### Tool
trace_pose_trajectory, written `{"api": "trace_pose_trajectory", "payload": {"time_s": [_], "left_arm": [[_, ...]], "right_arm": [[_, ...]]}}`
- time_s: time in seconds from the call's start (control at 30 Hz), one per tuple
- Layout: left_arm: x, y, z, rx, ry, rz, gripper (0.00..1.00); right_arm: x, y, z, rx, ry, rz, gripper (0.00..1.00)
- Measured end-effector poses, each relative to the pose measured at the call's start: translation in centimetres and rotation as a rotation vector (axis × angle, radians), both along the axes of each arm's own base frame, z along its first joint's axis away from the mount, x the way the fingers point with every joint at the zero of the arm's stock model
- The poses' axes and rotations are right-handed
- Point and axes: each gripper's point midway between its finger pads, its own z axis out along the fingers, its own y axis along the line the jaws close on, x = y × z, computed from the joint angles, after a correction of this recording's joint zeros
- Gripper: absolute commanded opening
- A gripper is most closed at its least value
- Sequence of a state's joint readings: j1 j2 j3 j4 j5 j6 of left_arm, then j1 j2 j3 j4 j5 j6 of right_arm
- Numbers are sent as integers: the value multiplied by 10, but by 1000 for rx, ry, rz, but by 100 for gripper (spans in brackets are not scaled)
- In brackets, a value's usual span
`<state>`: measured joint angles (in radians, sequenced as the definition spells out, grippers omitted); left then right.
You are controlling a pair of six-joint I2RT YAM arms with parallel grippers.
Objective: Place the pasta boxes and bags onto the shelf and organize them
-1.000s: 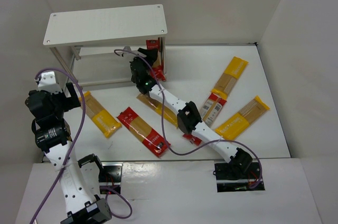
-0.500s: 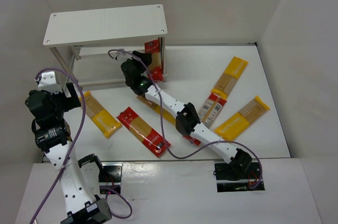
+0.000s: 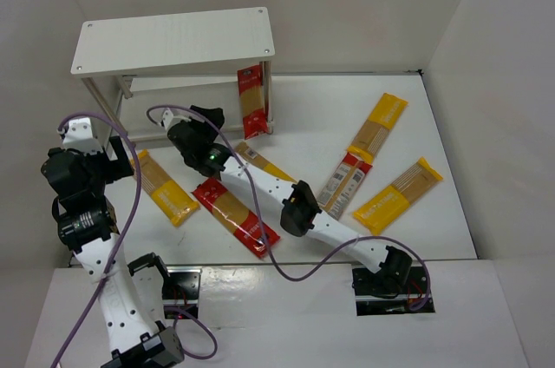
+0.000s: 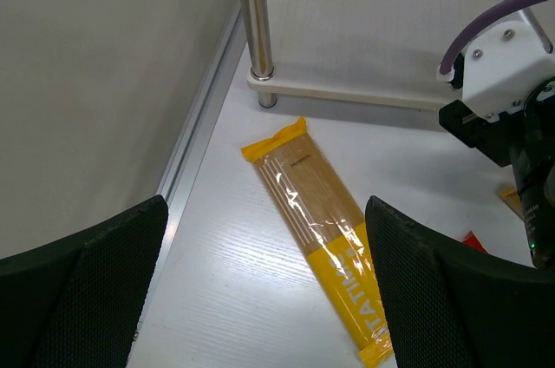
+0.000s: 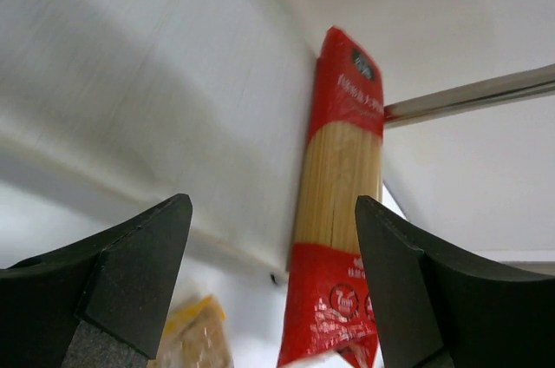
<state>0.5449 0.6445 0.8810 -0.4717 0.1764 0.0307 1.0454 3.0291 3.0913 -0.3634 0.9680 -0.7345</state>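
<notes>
The white shelf [image 3: 173, 38] stands at the back left. A red pack [image 3: 251, 101] leans upright against its right end; the right wrist view shows this pack [image 5: 342, 212] ahead, apart from the fingers. My right gripper [image 3: 208, 118] is open and empty, to the left of that pack in front of the shelf. My left gripper [image 3: 117, 164] is open and empty to the left of the far end of a yellow pack [image 3: 163, 187], which also shows in the left wrist view [image 4: 316, 229]. A red pack [image 3: 235, 216] lies flat at centre.
A yellow pack [image 3: 260, 164] lies partly under the right arm. To the right lie two yellow packs [image 3: 378, 123] [image 3: 399, 193] and a red one [image 3: 347, 179]. A shelf leg [image 4: 256, 21] stands close to the left wall. White walls enclose the table.
My right gripper has drawn back to the left, away from the red pack, which stays leaning against the shelf's right end. The left arm has not moved.
</notes>
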Motion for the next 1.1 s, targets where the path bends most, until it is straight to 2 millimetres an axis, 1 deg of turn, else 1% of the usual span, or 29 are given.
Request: {"api": "trace_pose_trajectory", "payload": {"time_s": [0.07,0.13,0.2,0.33,0.4,0.47,0.57,0.67,0.73,0.83,0.9,0.97,1.03,1.1], "left_arm": [[0,-1,0,-1,-2,-5,100],[-1,-2,2,2,-9,-9,100],[-1,-3,3,3,-13,-14,100],[-1,-5,4,2,-17,-23,100],[0,-6,4,1,-18,-28,100],[0,-7,4,4,-17,-33,100],[0,-8,4,14,-15,-49,100],[2,-12,3,8,-11,-74,100],[3,-14,0,1,-4,-91,100],[5,-17,-4,-2,12,-116,100],[6,-19,-6,-8,22,-131,100],[6,-21,-9,-17,29,-145,100],[7,-23,-10,-22,33,-154,100],[7,-25,-10,-25,34,-164,100]], "right_arm": [[-9,1,0,-17,41,14,84],[-19,1,5,-23,80,32,84],[-32,3,17,-17,117,59,84],[-64,8,49,15,180,123,84],[-79,6,63,24,219,151,84],[-97,5,73,35,271,187,84],[-117,-2,74,26,374,242,84],[-130,-15,80,12,457,273,84],[-137,-24,94,15,490,293,84],[-149,-42,126,35,504,319,84],[-159,-59,155,58,503,336,84],[-172,-81,185,84,498,356,84],[-185,-106,204,86,501,365,84],[-194,-129,214,83,510,364,84]]}}
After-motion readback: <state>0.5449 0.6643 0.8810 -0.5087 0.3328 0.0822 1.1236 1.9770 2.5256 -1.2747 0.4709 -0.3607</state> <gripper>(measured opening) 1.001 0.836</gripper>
